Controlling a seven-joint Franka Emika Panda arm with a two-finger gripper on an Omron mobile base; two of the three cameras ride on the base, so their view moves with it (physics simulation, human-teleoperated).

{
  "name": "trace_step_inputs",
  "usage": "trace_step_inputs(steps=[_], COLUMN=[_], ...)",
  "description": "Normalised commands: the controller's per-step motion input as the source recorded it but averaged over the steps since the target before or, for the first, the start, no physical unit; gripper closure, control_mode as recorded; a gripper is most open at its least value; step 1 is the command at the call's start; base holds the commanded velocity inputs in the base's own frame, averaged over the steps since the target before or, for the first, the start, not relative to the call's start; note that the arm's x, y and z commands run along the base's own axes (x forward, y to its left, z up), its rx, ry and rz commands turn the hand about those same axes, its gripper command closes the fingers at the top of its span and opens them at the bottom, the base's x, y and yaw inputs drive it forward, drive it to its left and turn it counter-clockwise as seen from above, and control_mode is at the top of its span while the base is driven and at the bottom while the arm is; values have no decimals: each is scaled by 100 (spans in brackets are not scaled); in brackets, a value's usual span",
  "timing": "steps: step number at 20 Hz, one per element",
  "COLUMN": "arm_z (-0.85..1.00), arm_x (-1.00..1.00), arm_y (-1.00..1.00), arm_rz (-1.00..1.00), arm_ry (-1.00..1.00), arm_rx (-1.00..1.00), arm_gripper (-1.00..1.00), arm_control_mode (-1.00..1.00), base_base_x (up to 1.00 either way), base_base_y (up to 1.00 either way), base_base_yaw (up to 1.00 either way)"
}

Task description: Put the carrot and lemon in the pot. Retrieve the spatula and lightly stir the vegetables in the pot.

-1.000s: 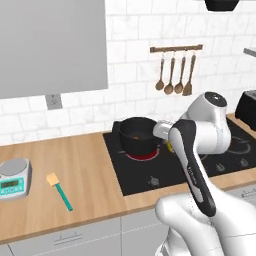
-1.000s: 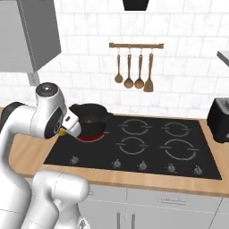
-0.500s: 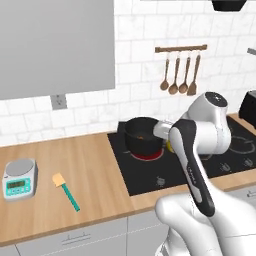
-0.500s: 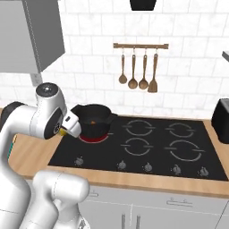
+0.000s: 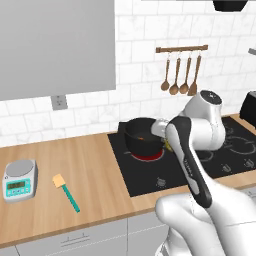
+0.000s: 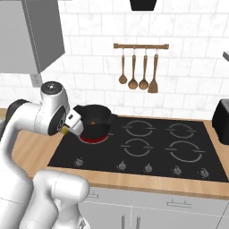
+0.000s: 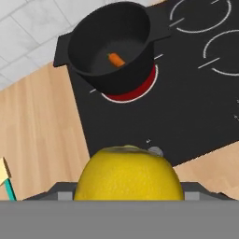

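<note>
The black pot (image 7: 112, 44) stands on a glowing red burner at the cooktop's back left corner, also visible in the base views (image 5: 141, 135) (image 6: 95, 120). The small orange carrot (image 7: 116, 59) lies on its bottom. The yellow lemon (image 7: 128, 173) fills the bottom of the hand view, with my gripper (image 5: 166, 141) shut on it. It hangs just beside the pot, as the right base view shows (image 6: 67, 129). The spatula (image 5: 66, 192) with its teal handle and yellow blade lies flat on the wooden counter to the left, its edge showing in the hand view (image 7: 4, 179).
A black cooktop (image 6: 143, 147) has knobs along its front edge. A small kitchen scale (image 5: 20, 179) sits at the counter's far left. Wooden spoons and a spatula (image 6: 138, 67) hang on a wall rail. A black toaster (image 6: 221, 120) stands at the far right.
Both base views have slid sideways, so the camera moved, not the things. My arm has moved slightly with the lemon held near the pot.
</note>
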Motion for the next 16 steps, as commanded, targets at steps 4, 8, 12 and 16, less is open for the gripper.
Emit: trace_step_inputs(steps=[4,8,12,16], arm_z=[0,0,-11,-34], arm_x=[91,96,100,91], arm_y=[0,0,-10,-1], arm_rz=[0,1,0,0], arm_ry=[7,15,16,11], arm_rx=[0,0,-1,-5], arm_gripper=[100,100,100,100], arm_control_mode=[-100,-100,-100,-100], base_base_x=[0,0,0,0], base_base_y=[0,0,0,0], base_base_yaw=[0,0,0,0])
